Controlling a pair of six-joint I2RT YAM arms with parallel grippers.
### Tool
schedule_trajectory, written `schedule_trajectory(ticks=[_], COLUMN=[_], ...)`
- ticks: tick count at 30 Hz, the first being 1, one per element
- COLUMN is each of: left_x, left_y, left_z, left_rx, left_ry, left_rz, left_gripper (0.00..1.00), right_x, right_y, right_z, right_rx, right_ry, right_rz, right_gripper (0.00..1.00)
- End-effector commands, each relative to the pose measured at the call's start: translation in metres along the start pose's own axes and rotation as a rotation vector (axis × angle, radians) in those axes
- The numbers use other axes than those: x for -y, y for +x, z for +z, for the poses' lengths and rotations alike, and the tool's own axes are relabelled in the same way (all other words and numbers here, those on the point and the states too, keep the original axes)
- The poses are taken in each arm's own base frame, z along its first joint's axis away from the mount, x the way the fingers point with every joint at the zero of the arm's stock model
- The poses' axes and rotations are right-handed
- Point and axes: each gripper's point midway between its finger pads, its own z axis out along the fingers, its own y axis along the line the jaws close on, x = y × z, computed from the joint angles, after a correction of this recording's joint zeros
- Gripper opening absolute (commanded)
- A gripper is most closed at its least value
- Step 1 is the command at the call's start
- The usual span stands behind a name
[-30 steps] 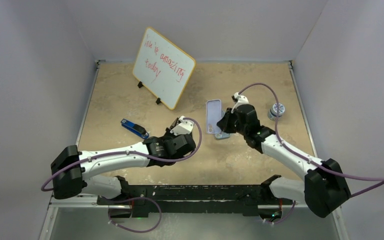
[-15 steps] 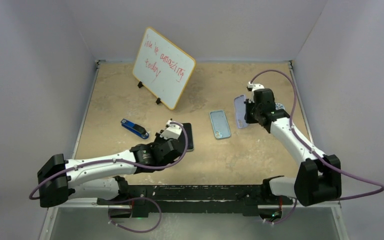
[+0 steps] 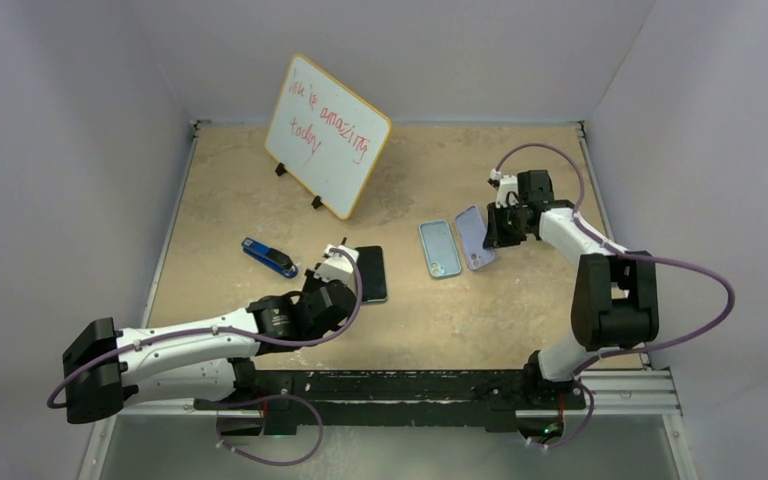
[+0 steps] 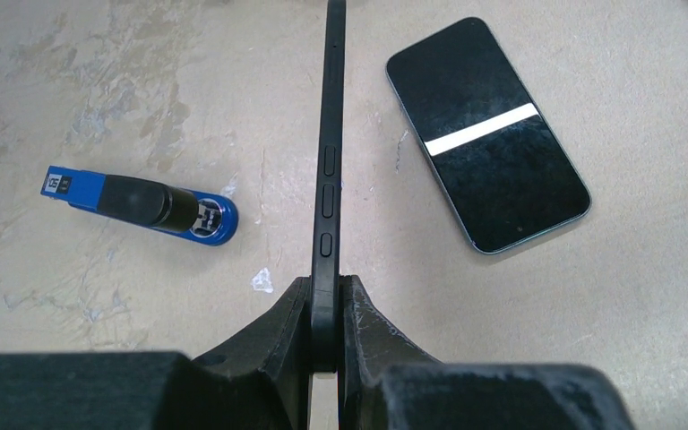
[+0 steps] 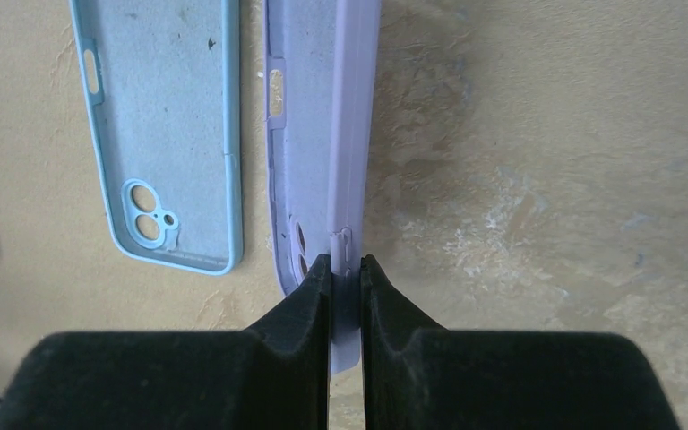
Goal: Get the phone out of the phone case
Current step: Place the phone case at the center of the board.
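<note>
My left pincer (image 4: 326, 294) nips black phone (image 4: 329, 161) by thin edge; right pincer (image 5: 345, 267) nips empty purple case (image 5: 309, 116) by wall; well apart, so I judge extraction done.

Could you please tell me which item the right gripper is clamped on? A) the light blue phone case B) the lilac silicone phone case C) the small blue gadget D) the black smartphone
B: the right wrist view shows the right gripper closed on the side wall of the lilac silicone phone case, while the light blue phone case lies free beside it.
</note>
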Motion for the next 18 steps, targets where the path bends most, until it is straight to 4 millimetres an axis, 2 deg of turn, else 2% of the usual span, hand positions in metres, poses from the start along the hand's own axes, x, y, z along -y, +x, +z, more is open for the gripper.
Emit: schedule_trajectory(ticks=[1, 11, 14, 17, 18], left_x=[-0.001, 0.002, 0.000, 0.000, 0.000], left_y=[-0.024, -0.020, -0.019, -0.018, -0.018], left_z=[-0.003, 0.001, 0.002, 0.003, 0.003], left_rx=[0.085, 0.071, 0.063, 0.054, 0.051], left_ry=[0.004, -0.006, -0.019, -0.030, -0.031], left_rz=[-0.083, -0.067, -0.062, -0.054, -0.053], left_gripper=[0.00, 0.00, 0.00, 0.00, 0.00], right_x=[-0.012, -0.017, -0.015, -0.009, -0.008], right_y=[-0.019, -0.012, -0.006, -0.007, -0.008], right_z=[-0.004, 0.017, 0.023, 0.022, 0.021], right_rx=[0.034, -0.045, -0.086, -0.079, -0.067], right_ry=[-0.133, -0.236, -0.227, -0.185, -0.170], right_rz=[-0.034, 0.030, 0.062, 0.087, 0.090], right_gripper=[0.00, 0.00, 0.09, 0.29, 0.32])
